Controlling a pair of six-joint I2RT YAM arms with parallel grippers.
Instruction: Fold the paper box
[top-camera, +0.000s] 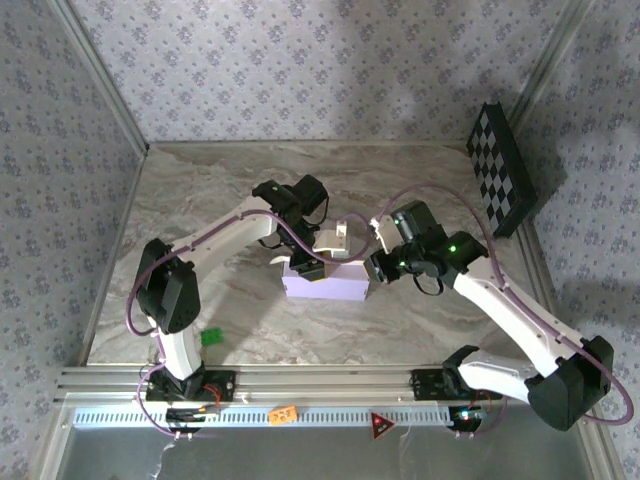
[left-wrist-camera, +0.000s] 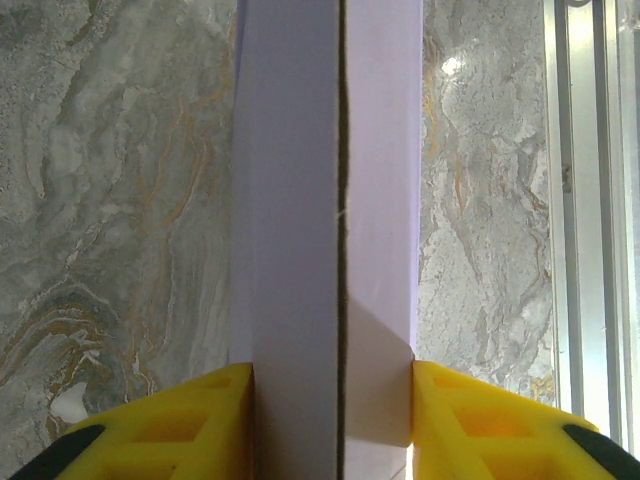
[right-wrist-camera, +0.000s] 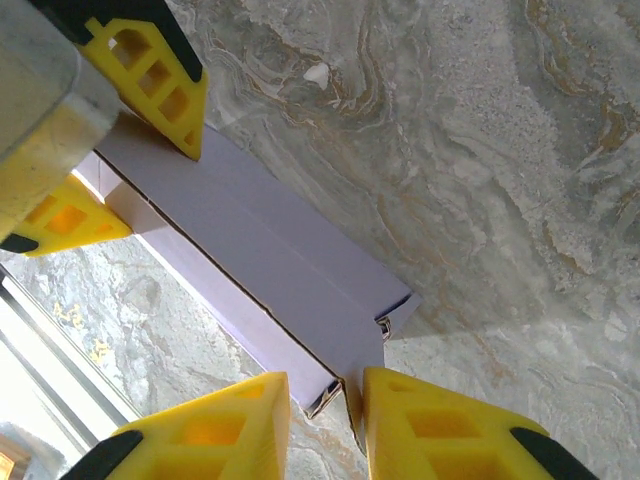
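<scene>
The paper box (top-camera: 325, 283) is a shallow lavender box lying on the marble table, mid-front. My left gripper (top-camera: 305, 262) comes down near its middle. In the left wrist view both yellow fingers (left-wrist-camera: 200, 420) press the box (left-wrist-camera: 330, 200) from either side, so the left gripper (left-wrist-camera: 332, 405) is shut on it; a dark seam runs down the top. My right gripper (top-camera: 374, 268) is at the box's right end. In the right wrist view the box (right-wrist-camera: 260, 250) has its end corner and a loose end flap between my right gripper's (right-wrist-camera: 327, 400) narrowly open fingers, with marble visible beside the left finger.
A black-and-white checkerboard panel (top-camera: 503, 170) leans against the right wall. A small green piece (top-camera: 211, 337) lies near the left arm's base. The aluminium rail (top-camera: 330, 380) runs along the near edge. Patterned walls close in the table on three sides.
</scene>
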